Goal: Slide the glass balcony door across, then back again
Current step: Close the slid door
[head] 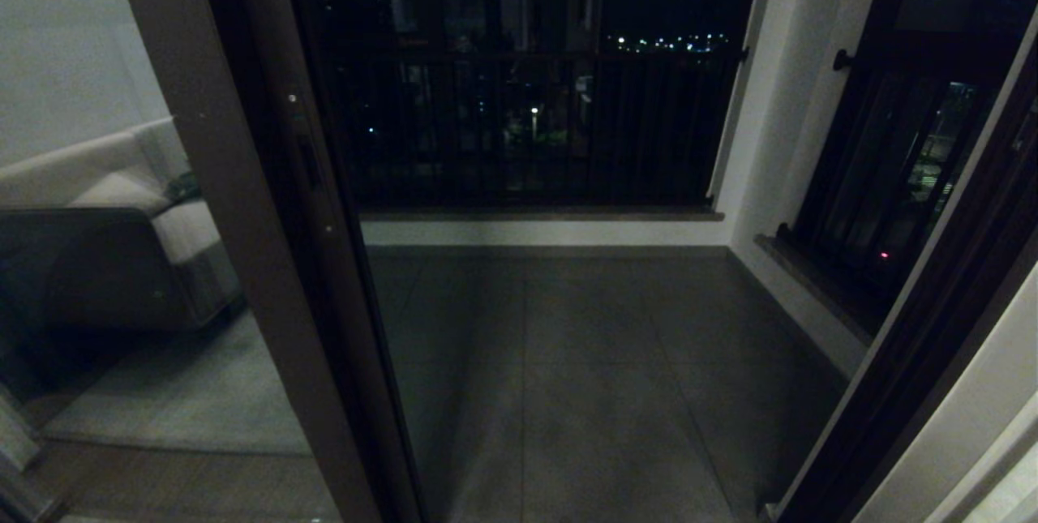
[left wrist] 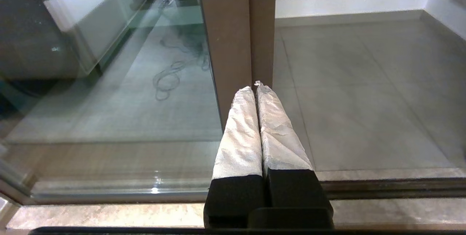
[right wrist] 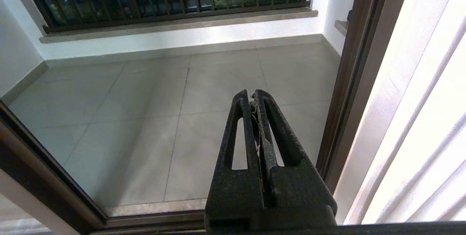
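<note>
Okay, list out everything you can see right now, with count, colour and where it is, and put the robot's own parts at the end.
glass balcony door: one, dark brown frame, slid over to the left, doorway open
sofa: one, pale with a dark front, seen in the glass at far left
balcony floor: one, grey tiles, straight ahead
railing: one, dark bars, far end of the balcony
barred window: one, dark frame, right wall
left gripper: one, white-wrapped fingers, shut, tips near the door's stile
right gripper: one, black, shut, hanging in the open doorway
</note>
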Available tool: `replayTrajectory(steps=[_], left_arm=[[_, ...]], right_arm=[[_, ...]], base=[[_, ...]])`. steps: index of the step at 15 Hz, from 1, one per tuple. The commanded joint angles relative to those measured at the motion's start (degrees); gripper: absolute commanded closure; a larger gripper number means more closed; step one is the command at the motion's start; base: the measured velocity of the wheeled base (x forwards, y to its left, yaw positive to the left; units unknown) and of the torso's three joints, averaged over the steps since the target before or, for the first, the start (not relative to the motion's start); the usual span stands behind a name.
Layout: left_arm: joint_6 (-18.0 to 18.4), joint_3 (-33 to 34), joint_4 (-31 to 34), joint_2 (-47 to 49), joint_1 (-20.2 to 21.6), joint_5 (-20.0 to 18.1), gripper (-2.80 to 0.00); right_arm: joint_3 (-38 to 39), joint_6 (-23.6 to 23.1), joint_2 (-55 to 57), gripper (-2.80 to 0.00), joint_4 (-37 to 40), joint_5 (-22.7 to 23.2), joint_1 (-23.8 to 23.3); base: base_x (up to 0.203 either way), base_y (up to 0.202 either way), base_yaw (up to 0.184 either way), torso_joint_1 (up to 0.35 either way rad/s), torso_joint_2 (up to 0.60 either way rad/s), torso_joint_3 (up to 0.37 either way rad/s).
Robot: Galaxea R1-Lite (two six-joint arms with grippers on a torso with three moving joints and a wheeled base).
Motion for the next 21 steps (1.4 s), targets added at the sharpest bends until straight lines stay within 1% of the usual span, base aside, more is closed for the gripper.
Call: replayTrajectory(steps=[1,2,3,4,5,6,7,9,10,11,13,14,16,17,19,21], left_arm=[[1.6,-0.16,0.28,0.04,0.01,-0.57,0.0],[2.5,-0.17,0.39,-0.01,0.01,-1.0,0.0],[2.51,-0.2,0.48,0.42,0.01,-1.2,0.0],[2.04,-0.23,0.6,2.41,0.01,-0.99,0.0],[-0.02,-0.3,0.69,3.98,0.01,-0.53,0.0],[-0.45,-0.39,0.56,3.74,0.05,-0.22,0.0],[-0.67,-1.9,0.33,3.38,0.02,-0.05,0.0],[-0.96,-7.62,0.44,3.48,0.04,-0.47,0.0],[-0.3,-10.05,0.6,4.38,0.08,-0.9,0.0],[0.58,-11.11,0.59,6.67,0.09,-1.49,0.0],[1.2,-14.45,0.33,13.27,0.1,-2.86,0.0],[1.17,-17.11,0.26,16.79,0.12,-3.77,0.0],[0.13,-25.15,0.22,26.16,0.16,-6.23,0.0],[-0.43,-29.31,0.28,30.73,0.15,-6.83,0.0],[-1.2,-39.94,0.78,41.34,0.03,-7.68,0.0],[-1.68,-51.94,3.41,50.61,-2.03,-8.05,0.0]], right_arm=[[0.0,0.01,0.04,0.0,-0.04,-0.01,0.01],[0.0,0.01,0.04,0.0,-0.04,-0.01,0.01],[0.0,0.01,0.04,0.0,-0.04,-0.01,0.01],[0.0,0.01,0.04,0.0,-0.04,-0.01,0.01],[0.0,0.01,0.04,0.0,-0.04,-0.01,0.01],[0.0,0.01,0.04,0.0,-0.04,-0.01,0.01],[0.0,0.01,0.04,0.0,-0.04,-0.01,0.01],[0.0,0.01,0.04,0.0,-0.04,-0.01,0.01],[0.0,0.01,0.04,0.0,-0.04,-0.01,0.01],[0.0,0.01,0.04,0.0,-0.04,-0.01,0.01],[0.0,0.01,0.04,0.0,-0.04,-0.01,0.01],[0.0,0.01,0.04,0.0,-0.04,-0.01,0.01],[0.0,0.01,0.04,0.0,-0.04,-0.01,0.01],[0.0,0.01,0.04,0.0,-0.04,-0.01,0.01],[0.0,0.01,0.04,0.0,-0.04,-0.01,0.01],[0.0,0.01,0.04,0.0,-0.04,-0.01,0.01]], base=[[0.0,0.0,0.0,0.0,0.0,0.0],[0.0,0.0,0.0,0.0,0.0,0.0],[0.0,0.0,0.0,0.0,0.0,0.0],[0.0,0.0,0.0,0.0,0.0,0.0],[0.0,0.0,0.0,0.0,0.0,0.0],[0.0,0.0,0.0,0.0,0.0,0.0],[0.0,0.0,0.0,0.0,0.0,0.0],[0.0,0.0,0.0,0.0,0.0,0.0],[0.0,0.0,0.0,0.0,0.0,0.0],[0.0,0.0,0.0,0.0,0.0,0.0],[0.0,0.0,0.0,0.0,0.0,0.0],[0.0,0.0,0.0,0.0,0.0,0.0],[0.0,0.0,0.0,0.0,0.0,0.0],[0.0,0.0,0.0,0.0,0.0,0.0],[0.0,0.0,0.0,0.0,0.0,0.0],[0.0,0.0,0.0,0.0,0.0,0.0]])
